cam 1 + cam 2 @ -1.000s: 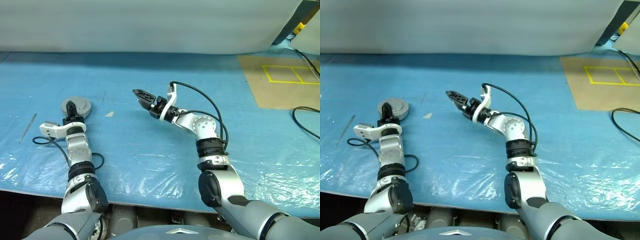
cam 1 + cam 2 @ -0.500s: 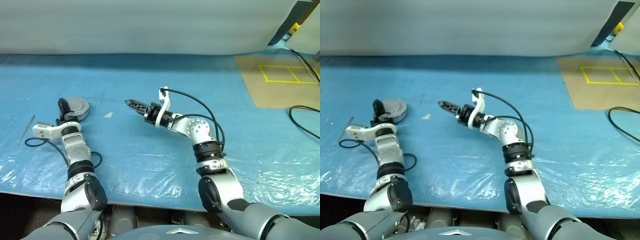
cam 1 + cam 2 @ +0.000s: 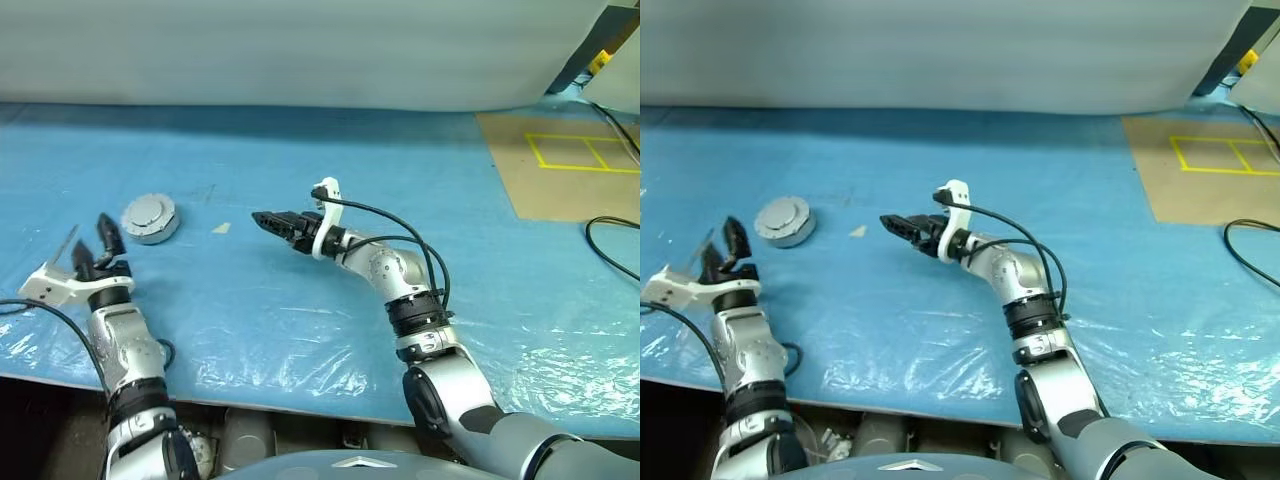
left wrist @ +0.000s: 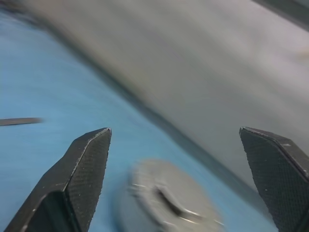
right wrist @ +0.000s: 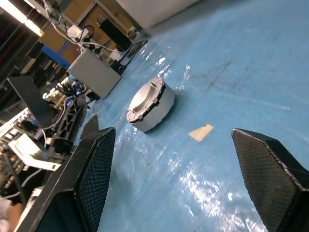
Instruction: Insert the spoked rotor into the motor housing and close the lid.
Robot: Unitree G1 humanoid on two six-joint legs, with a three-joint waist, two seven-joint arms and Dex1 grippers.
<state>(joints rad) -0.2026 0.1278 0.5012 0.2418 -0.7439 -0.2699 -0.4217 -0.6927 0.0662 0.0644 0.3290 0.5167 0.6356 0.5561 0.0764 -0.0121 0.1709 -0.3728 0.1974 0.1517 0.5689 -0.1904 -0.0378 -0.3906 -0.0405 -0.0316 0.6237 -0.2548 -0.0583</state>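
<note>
Where glossy blue sheet (image 3: 300,300) wrinkles, round grey lid (image 3: 150,213) sits closed.

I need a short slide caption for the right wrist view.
Open right pincer faces the closed motor housing on blue sheet.

The two eye views look down from the robot's head over the blue counter (image 3: 300,300), side by side; each wrist view looks low along its own pincer, close to the counter; all four share the round motor housing (image 3: 150,217), small from the head, bigger from the wrists.
</note>
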